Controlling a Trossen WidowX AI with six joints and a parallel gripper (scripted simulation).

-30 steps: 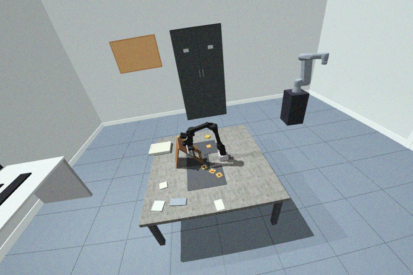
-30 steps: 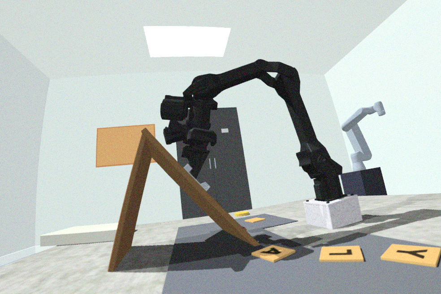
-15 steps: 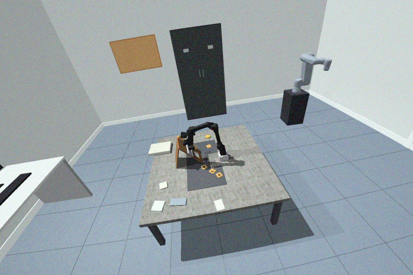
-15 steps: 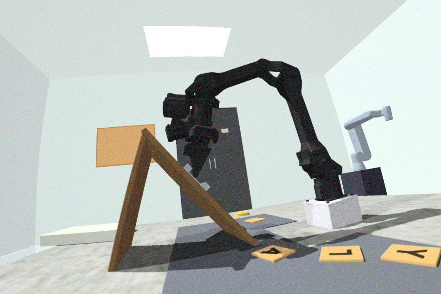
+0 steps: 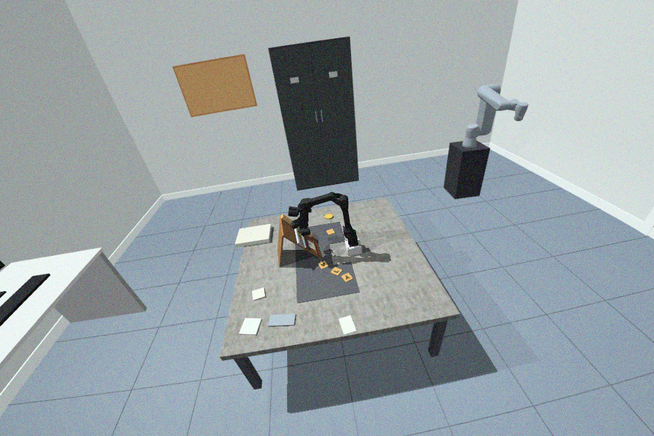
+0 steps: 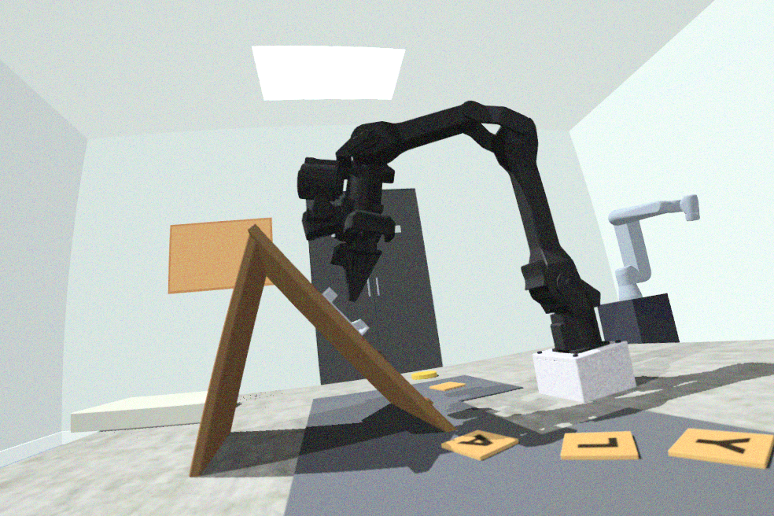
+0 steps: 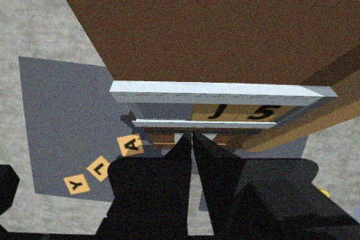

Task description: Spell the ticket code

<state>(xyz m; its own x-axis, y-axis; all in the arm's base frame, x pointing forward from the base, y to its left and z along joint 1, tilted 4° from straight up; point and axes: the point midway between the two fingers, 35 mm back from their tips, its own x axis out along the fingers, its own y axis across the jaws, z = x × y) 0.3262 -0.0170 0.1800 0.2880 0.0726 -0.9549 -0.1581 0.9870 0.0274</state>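
Note:
My gripper [image 7: 191, 135] [image 6: 353, 298] is shut and empty, its tips just in front of the rail. The rail [image 7: 215, 88] [image 6: 360, 326] is on the slanted face of the wooden board [image 7: 226, 40] [image 6: 340, 340] [image 5: 287, 226]. In the wrist view a J tile [image 7: 216, 112] and a 5 tile [image 7: 264, 112] sit side by side in it, the 5 nearer its right end. An A tile [image 7: 130, 145] [image 6: 479, 444] [image 5: 323, 264], an L tile [image 7: 99, 168] [image 6: 599, 446] [image 5: 336, 270] and a Y tile [image 7: 76, 184] [image 6: 721, 447] [image 5: 346, 277] lie loose. The ticket's print is hidden.
A dark mat [image 5: 312, 292] [image 6: 363, 492] [image 7: 61, 110] lies under the loose tiles. Another orange tile [image 5: 330, 231] [image 6: 447, 386] and a yellow disc [image 5: 328, 216] [image 6: 424, 374] lie farther back. A cream slab [image 5: 254, 234] [image 6: 138, 410] is behind the board; papers [image 5: 347, 324] lie near the counter edge.

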